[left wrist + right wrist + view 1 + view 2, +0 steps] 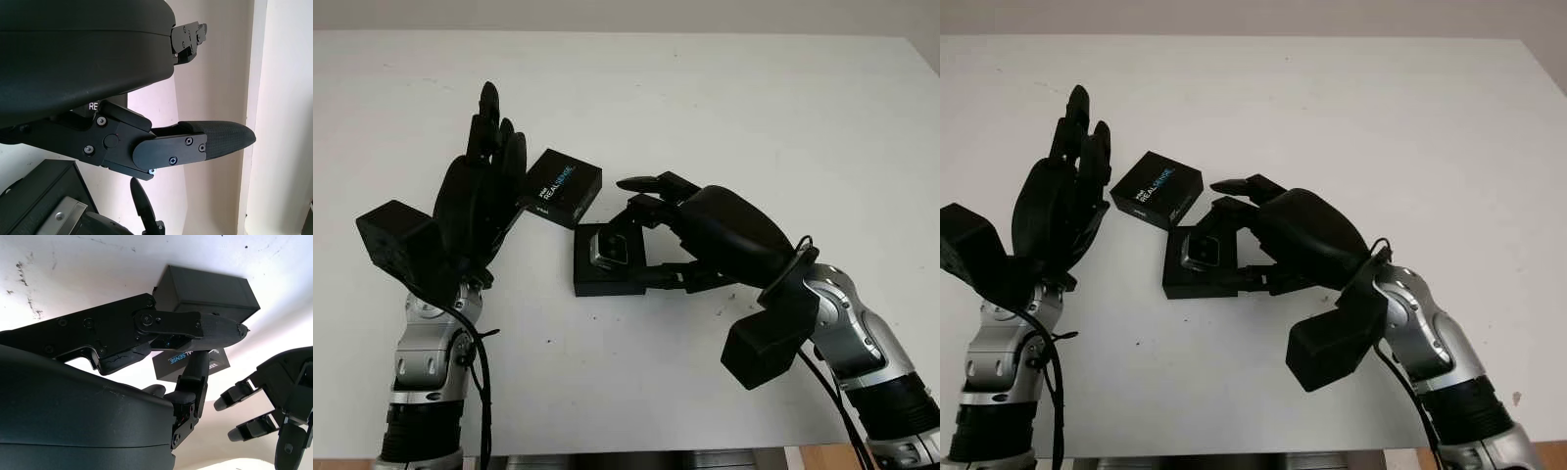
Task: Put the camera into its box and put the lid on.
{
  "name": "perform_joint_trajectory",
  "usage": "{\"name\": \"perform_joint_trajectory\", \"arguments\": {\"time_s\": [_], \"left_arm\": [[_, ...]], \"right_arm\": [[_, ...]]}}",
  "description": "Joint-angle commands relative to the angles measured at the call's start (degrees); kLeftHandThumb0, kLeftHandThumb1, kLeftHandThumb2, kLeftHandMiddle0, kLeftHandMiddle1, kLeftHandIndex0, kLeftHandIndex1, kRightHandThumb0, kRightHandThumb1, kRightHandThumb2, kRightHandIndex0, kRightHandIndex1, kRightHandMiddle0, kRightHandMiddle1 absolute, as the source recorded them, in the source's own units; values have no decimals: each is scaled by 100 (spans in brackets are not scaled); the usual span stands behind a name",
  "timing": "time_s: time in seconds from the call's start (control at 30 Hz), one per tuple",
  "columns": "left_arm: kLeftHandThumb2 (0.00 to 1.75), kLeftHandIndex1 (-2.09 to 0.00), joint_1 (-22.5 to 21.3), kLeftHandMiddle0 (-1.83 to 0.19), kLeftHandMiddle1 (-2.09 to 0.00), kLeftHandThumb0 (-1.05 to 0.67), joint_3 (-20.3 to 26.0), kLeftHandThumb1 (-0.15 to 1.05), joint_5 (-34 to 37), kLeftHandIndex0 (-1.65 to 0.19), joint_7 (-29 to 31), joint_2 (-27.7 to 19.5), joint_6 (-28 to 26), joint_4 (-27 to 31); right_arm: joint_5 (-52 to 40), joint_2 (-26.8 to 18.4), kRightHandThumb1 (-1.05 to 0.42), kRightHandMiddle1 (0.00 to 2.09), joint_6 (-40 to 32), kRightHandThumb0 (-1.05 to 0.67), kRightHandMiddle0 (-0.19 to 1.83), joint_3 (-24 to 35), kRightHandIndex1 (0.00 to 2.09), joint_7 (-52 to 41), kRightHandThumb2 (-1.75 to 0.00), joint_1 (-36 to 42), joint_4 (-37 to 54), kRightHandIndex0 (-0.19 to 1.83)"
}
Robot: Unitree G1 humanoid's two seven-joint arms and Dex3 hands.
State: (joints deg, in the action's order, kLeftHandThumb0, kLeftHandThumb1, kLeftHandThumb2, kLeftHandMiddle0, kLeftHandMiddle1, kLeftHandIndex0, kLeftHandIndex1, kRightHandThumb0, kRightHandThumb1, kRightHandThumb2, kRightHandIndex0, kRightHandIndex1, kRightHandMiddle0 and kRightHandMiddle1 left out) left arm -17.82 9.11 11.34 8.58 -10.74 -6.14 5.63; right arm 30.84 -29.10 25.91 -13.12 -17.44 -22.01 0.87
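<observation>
Black against the white table, the box near the middle is under the right hand's fingers, the silver camera seated inside. The lid lies just beyond, beside the open left hand, the nearer one.

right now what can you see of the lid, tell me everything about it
The lid is a flat black rectangular box top, cardboard by its look, with white "REALSENSE" lettering and a blue accent on its top face. It lies printed side up on the white table, turned at an angle, beside the open box and not on it. The open left hand stands beside its left edge, not touching it.
</observation>
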Motion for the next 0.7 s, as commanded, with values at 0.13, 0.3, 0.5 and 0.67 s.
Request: {"name": "perform_joint_trajectory", "arguments": {"time_s": [0.13,0.3,0.5,0.67], "left_arm": [[52,0,37,19,0,-76,40,105,31,19,17,-21,25,68],[53,0,-12,19,0,-77,48,105,30,19,89,-79,10,35],[51,0,-59,19,0,-77,46,105,39,19,109,-111,-52,36],[53,0,-77,19,0,-77,43,105,62,19,129,-129,-106,55]], "right_arm": [[45,67,-105,93,-60,-78,37,-184,40,-55,-48,179,31,11],[-82,159,-105,93,-109,-78,31,-43,39,114,-51,149,-1,13],[-444,534,-105,93,-329,-76,24,310,43,675,-28,180,-1,23],[-656,747,-100,105,-562,-70,15,482,59,914,-6,206,18,17]]}}
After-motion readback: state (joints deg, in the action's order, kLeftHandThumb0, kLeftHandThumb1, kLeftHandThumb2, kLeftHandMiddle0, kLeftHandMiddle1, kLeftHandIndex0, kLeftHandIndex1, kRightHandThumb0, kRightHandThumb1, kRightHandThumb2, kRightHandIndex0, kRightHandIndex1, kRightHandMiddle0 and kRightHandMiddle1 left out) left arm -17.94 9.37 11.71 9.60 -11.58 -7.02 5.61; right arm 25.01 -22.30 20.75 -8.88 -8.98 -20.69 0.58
